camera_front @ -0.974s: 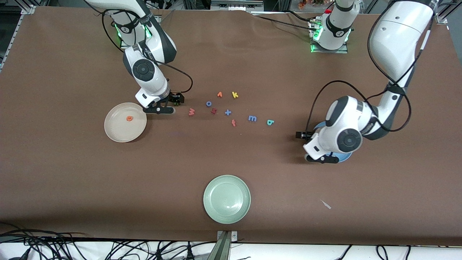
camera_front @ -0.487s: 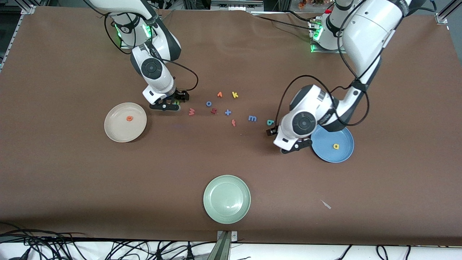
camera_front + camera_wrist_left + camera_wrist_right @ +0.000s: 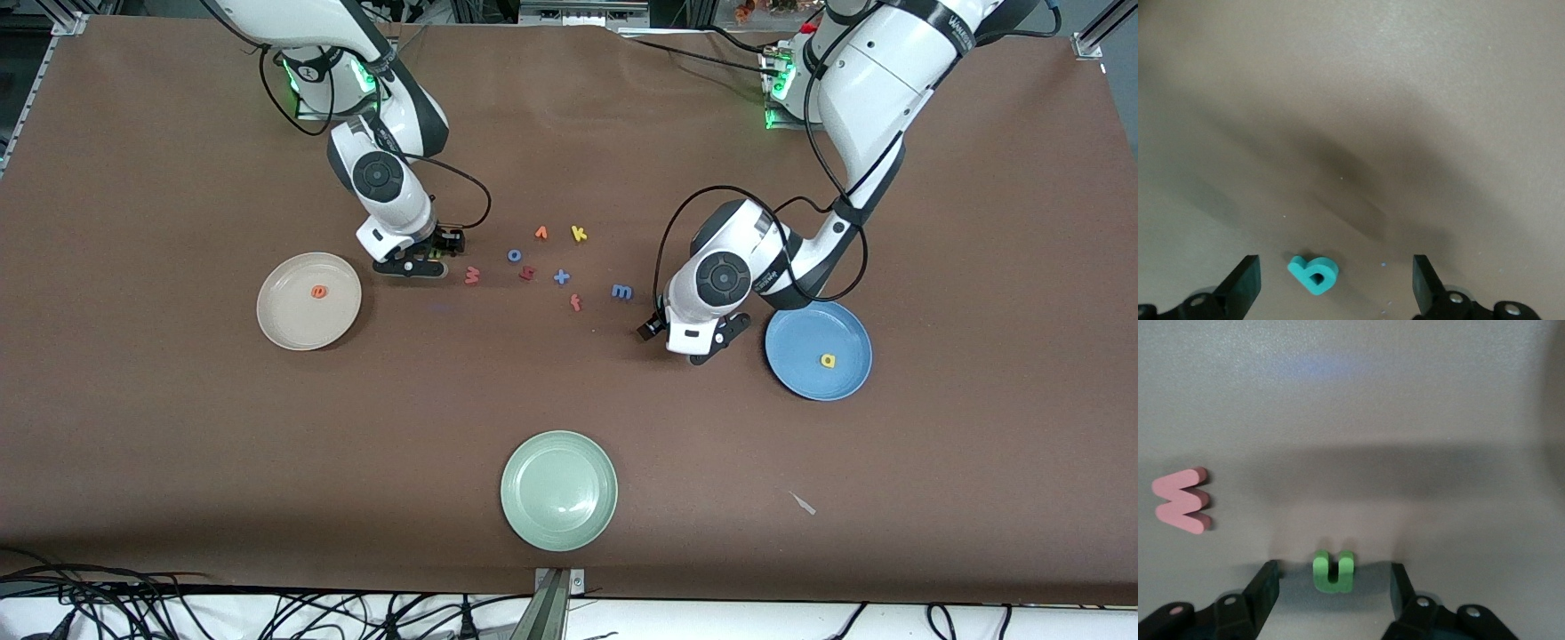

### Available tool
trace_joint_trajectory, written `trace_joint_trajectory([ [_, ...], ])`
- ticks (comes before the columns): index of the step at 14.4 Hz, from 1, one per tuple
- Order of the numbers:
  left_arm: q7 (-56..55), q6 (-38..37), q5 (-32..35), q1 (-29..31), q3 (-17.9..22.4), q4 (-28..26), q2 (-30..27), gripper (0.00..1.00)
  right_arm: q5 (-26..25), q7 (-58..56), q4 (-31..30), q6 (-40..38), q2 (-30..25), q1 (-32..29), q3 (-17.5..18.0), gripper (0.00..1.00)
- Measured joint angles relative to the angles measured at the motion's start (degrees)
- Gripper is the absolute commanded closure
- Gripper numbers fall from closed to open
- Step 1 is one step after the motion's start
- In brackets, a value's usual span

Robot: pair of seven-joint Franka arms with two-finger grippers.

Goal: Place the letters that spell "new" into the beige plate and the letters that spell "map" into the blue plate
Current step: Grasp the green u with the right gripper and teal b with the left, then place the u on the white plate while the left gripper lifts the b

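The green "n" (image 3: 1334, 570) lies on the table between the fingers of my right gripper (image 3: 1334, 580), which is open with a gap on each side of the letter. That gripper (image 3: 425, 260) is low beside the beige plate (image 3: 276, 329), which holds the orange "e" (image 3: 317, 291). The pink "w" (image 3: 472, 276) lies just past it. My left gripper (image 3: 1336, 277) is open wide over the teal "p" (image 3: 1313, 273), not touching it. The left gripper (image 3: 686, 336) hides the "p" in the front view. The blue "m" (image 3: 622, 292) lies close by. The blue plate (image 3: 800, 373) holds the yellow "a" (image 3: 828, 360).
Other letters lie mid-table: orange "v" (image 3: 540, 233), yellow "k" (image 3: 579, 234), blue "o" (image 3: 514, 255), a red letter (image 3: 526, 274), a blue cross (image 3: 561, 277), red "f" (image 3: 575, 303). A pale green plate (image 3: 559, 490) sits nearer the front camera. A white scrap (image 3: 803, 503) lies near it.
The left arm swung from over the blue plate to above the teal "p", uncovering the plate and the "a". The right gripper came down over the "n" by the beige plate's edge and narrowed.
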Motion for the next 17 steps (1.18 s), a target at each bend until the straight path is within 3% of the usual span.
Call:
trace_joint_trajectory([
  [4, -9.8, 3.24, 0.0, -0.26, -0.19, -3.85, -1.45, 0.0, 0.0, 0.0, 0.19, 0.33, -0.19, 0.01, 0.11, 0.76],
  [6, -14.32, 3.29, 0.0, -0.92, -0.2, -5.19, -2.24, 0.0, 0.0, 0.0, 0.2, 0.36, -0.22, 0.0, 0.11, 0.83],
  [9, -20.09, 3.67, 0.92, -1.91, -0.2, -6.1, -2.53, 0.06, -0.01, -0.19, 0.56, -0.13, -0.38, -0.03, -0.19, 0.85],
  [11, -22.21, 4.78, 2.82, -1.94, -0.17, -6.63, -2.57, 0.06, -0.1, -3.21, 2.66, -6.15, -1.35, -0.02, -2.15, 0.84],
  [14, -22.6, 7.56, 2.96, -1.93, -0.07, -7.6, -2.58, 0.11, -0.1, -15.71, 5.5, -13.77, -3.82, -0.27, -8.9, 0.84],
  [17, -22.76, 8.89, 4.15, -1.92, 0.02, -8.76, -2.58, 0.26, -0.1, -26.91, 5.61, -14.5, -4.46, -0.7, -14.42, 0.83],
])
